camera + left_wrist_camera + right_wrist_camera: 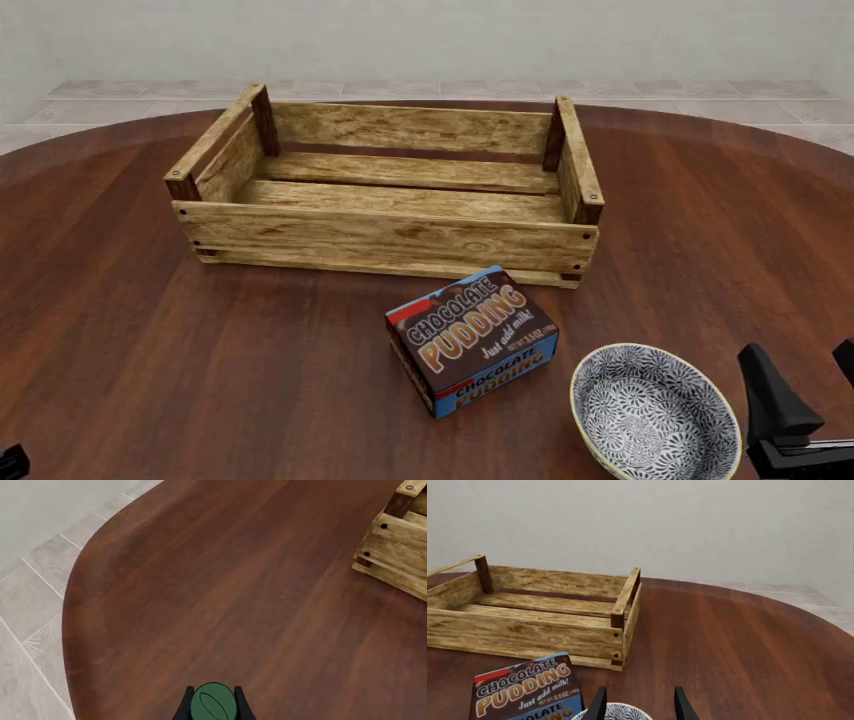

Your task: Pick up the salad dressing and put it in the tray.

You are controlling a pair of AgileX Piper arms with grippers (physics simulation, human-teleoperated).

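Observation:
In the left wrist view the round dark green cap of the salad dressing (213,703) sits tight between the two dark fingers of my left gripper (213,696), which is shut on it. The bottle's body is hidden below the cap. The front view shows only a dark sliver of that arm at the bottom left corner. The tray (387,240), a big light-wood slatted crate, stands at the middle back of the table with nothing inside; its corner (393,540) lies well ahead of the held bottle. My right gripper (807,388) hangs open at the front right.
A brown chocolate pudding box (471,340) lies in front of the tray. A blue-white patterned bowl (654,420) sits beside it, just under the right gripper's fingers (597,704). The table's rounded edge (70,630) and the tiled floor lie to the left.

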